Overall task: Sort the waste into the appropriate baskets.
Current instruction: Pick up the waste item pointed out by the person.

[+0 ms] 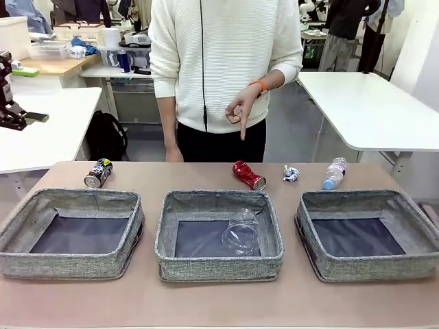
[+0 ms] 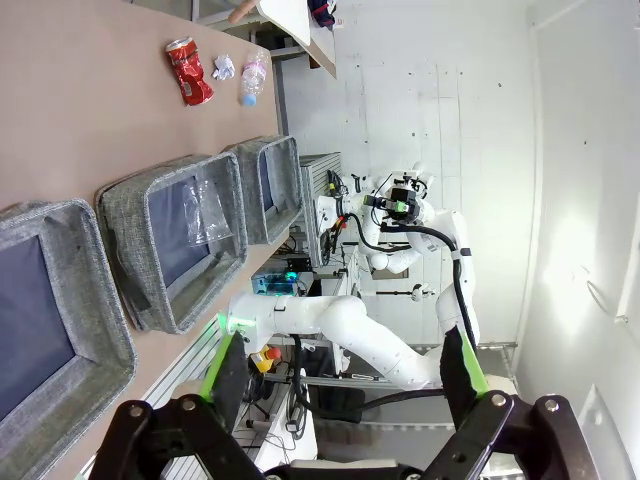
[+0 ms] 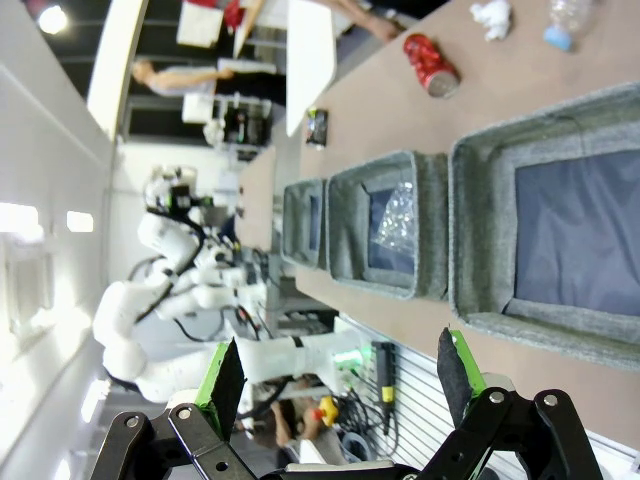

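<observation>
The left tool is seen in its own wrist view with its green-padded fingers spread wide, held up off the left side of the worktop. The right tool is likewise shown spread wide in its wrist view, and it too is held up off the right side. Nearest on the worktop, three grey woven baskets with dark flat bottoms are set in a row, apart from one another: the left basket, the middle basket and the right basket. In the middle basket a clear cup is laid on its side towards the right of the bottom, its mouth turned to the near wall. Beyond the baskets, the other litter is strung along the far part of the worktop, each piece apart from the next. A dark can is laid on its side behind the left basket. A crushed red can is laid on its side behind the middle basket. Near it, to the right, a paper wad is found, and further right a small bottle is laid behind the right basket, its blue cap turned towards the baskets. At the far edge a person in a white jumper is stood. A hand with an orange wristband is held above the red can, one finger pointed downward.
</observation>
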You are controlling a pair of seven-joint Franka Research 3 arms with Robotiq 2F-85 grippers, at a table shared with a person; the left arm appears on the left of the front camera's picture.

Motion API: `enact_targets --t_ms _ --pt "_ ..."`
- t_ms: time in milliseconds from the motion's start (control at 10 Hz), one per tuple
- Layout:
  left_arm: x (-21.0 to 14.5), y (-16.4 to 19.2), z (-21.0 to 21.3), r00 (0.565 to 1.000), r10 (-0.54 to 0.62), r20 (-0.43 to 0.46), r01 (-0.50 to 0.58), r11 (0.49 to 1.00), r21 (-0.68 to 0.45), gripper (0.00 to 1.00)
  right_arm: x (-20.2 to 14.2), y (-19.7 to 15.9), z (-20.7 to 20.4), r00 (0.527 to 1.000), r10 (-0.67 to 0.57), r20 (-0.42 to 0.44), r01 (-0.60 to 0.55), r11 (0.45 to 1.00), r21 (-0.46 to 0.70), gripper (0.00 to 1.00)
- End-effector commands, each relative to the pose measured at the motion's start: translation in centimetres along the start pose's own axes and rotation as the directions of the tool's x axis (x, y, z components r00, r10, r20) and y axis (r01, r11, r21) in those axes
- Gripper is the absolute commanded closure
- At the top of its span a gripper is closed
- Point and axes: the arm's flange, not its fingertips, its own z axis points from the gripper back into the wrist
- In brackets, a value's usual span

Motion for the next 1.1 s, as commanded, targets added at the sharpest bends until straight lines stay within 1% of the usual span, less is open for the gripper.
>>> enact_targets --t_ms 0,100,200,300,400,500,600,800,900,1000 --pt "-0.3 0.0 0.2 1.0 -0.012 -0.011 0.012 1.0 -0.004 0.0 1.6 5.1 -8.3 0.95 0.266 -0.163 -0.288 0.948 -0.135 0.0" --pt "-0.3 0.0 0.2 1.0 -0.012 -0.011 0.012 1.0 -0.004 0.0 1.1 7.2 -13.7 0.892 0.377 -0.249 -0.435 0.867 -0.244 0.0" --pt "-0.3 0.0 0.2 1.0 -0.012 -0.011 0.012 1.0 -0.004 0.0 -0.4 8.7 -18.7 0.818 0.451 -0.356 -0.549 0.798 -0.25 0.0" --pt "-0.3 0.0 0.2 1.0 -0.012 -0.011 0.012 1.0 -0.004 0.0 -2.5 9.6 -22.5 0.748 0.518 -0.416 -0.637 0.737 -0.228 0.0" --pt "-0.3 0.0 0.2 1.0 -0.012 -0.011 0.012 1.0 -0.004 0.0 -4.0 9.8 -24.7 0.699 0.565 -0.439 -0.692 0.688 -0.216 0.0" --pt "-0.3 0.0 0.2 1.0 -0.012 -0.011 0.012 1.0 -0.004 0.0 -4.7 9.7 -25.6 0.733 0.58 -0.355 -0.676 0.68 -0.284 0.0" --pt "-0.3 0.0 0.2 1.0 -0.012 -0.011 0.012 1.0 -0.004 0.0 -4.2 11.7 -24.1 0.758 0.47 -0.453 -0.605 0.766 -0.218 0.0" --pt "-0.3 0.0 0.2 1.0 -0.012 -0.011 0.012 1.0 -0.004 0.0 -4.2 11.7 -24.1 0.758 0.47 -0.453 -0.605 0.766 -0.218 0.0" --pt "-0.3 0.0 0.2 1.0 -0.012 -0.011 0.012 1.0 -0.004 0.0 -5.1 11.5 -25.8 0.73 0.514 -0.45 -0.652 0.72 -0.237 0.0" --pt "-0.3 0.0 0.2 1.0 -0.012 -0.011 0.012 1.0 -0.004 0.0 -4.0 11.6 -28.1 0.768 0.469 -0.435 -0.626 0.692 -0.359 0.0"
